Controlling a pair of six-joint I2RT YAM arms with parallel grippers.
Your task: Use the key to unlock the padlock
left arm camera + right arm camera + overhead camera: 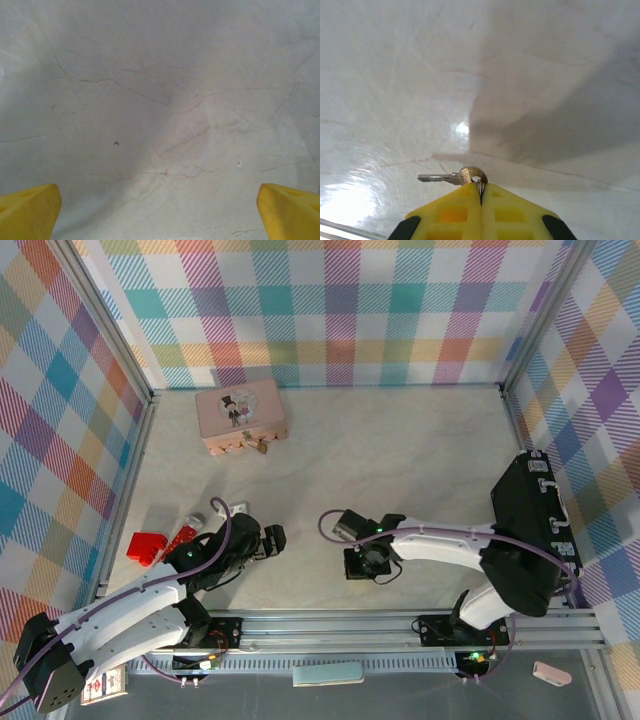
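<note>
The tiny brass padlock [261,448] hangs at the front face of the pink tin [240,415], far back left on the table. The small silver key [445,177] is pinched by its round bow between my right gripper's [481,190] yellow fingers, blade pointing left, just above the marble surface. In the top view the right gripper [368,565] sits near the table's front middle. My left gripper [272,538] hovers to its left; its yellow fingertips [30,210] stand wide apart over bare table, nothing between them. Both grippers are well short of the padlock.
A red block [147,547] and a small red-and-white object [185,532] lie at the front left beside the left arm. A little white piece [238,508] rests just behind the left gripper. Plaid walls enclose the marble table [400,460].
</note>
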